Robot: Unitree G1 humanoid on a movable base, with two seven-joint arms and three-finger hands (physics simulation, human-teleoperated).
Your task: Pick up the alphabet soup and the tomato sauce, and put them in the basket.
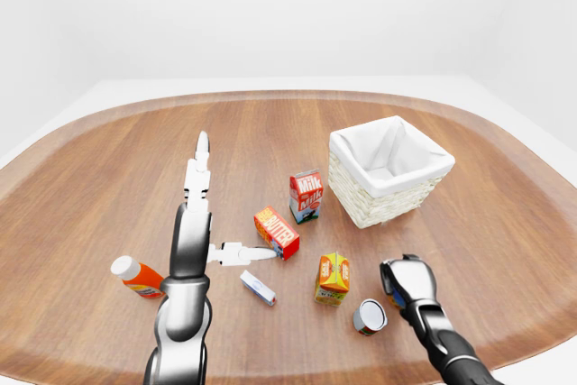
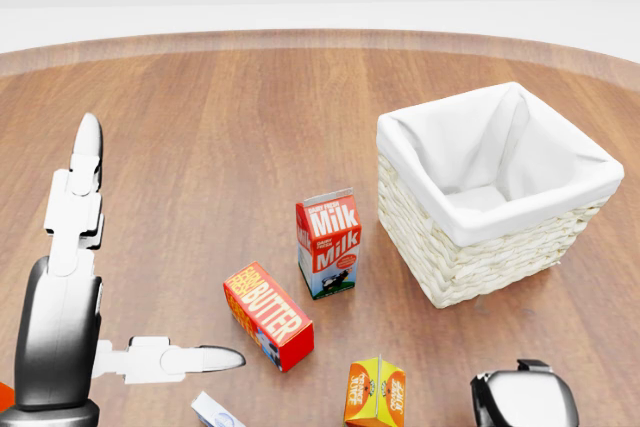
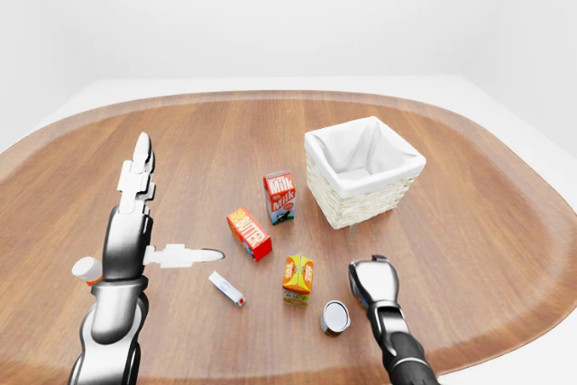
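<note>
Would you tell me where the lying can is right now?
In the left-eye view the can lies low and right of centre, between the orange carton and the right robot hand.

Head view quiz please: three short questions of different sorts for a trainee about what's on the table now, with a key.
1. True or false: the milk carton lies flat on its side.
2. Which thing stands between the butter box and the basket? A milk carton, B bottle, C can.
3. Fill in: the fingers of the left robot hand are spread ____, holding nothing.

Key: 1 false, it stands upright; 2 A; 3 open.
</note>
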